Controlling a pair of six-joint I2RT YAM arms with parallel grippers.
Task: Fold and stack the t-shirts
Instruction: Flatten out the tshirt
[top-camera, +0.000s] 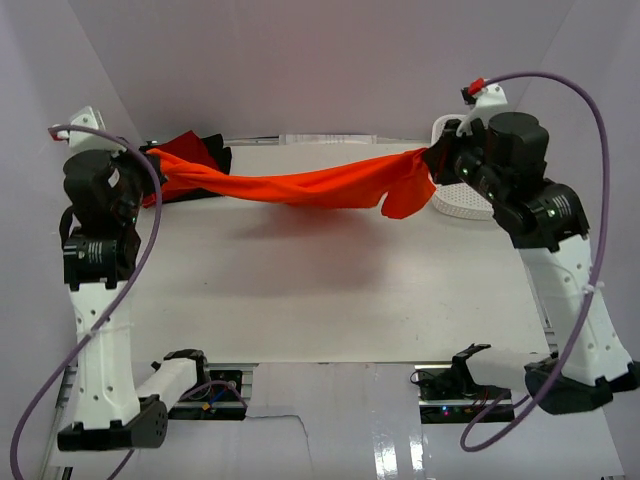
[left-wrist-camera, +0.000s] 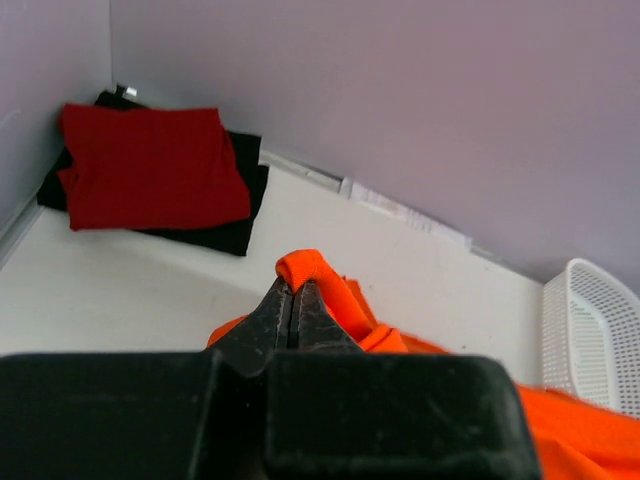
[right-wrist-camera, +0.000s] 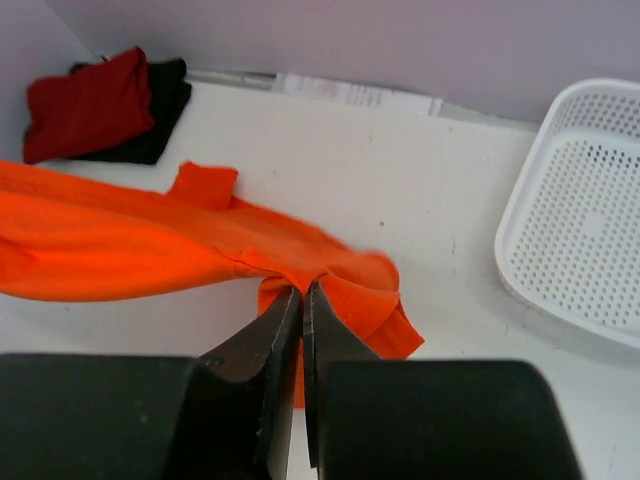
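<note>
Orange t-shirt (top-camera: 300, 188) hung in the air between the two claws, twisted into a loose rope above the white table (top-camera: 320, 300) and sagging a little in the middle.

The left claw (left-wrist-camera: 292, 296) was pressed together on a small fold of the orange cloth, which poked up just past its fingertips. The rest of the shirt trailed away to the right of that claw and below it.

The right claw (right-wrist-camera: 303, 292) was pinching the other end of the same shirt, with its fingertips shut on a bunched edge. A loose flap drooped beneath the tips, and the long body of the shirt ran off to the left of the claw. A short square flap stood out from the upper edge of the cloth, farther to the left.

Beyond the left claw and to its left, in the far corner by the walls, a red t-shirt (left-wrist-camera: 150, 165) lay folded on top of a black t-shirt (left-wrist-camera: 235, 220). The black one showed along the right and lower edges of the red one.

To the right of the right claw a white basket (right-wrist-camera: 600, 210) with a dotted pattern of holes sat on the table near the back wall, apart from the orange cloth. From above it was partly hidden behind the right arm.
</note>
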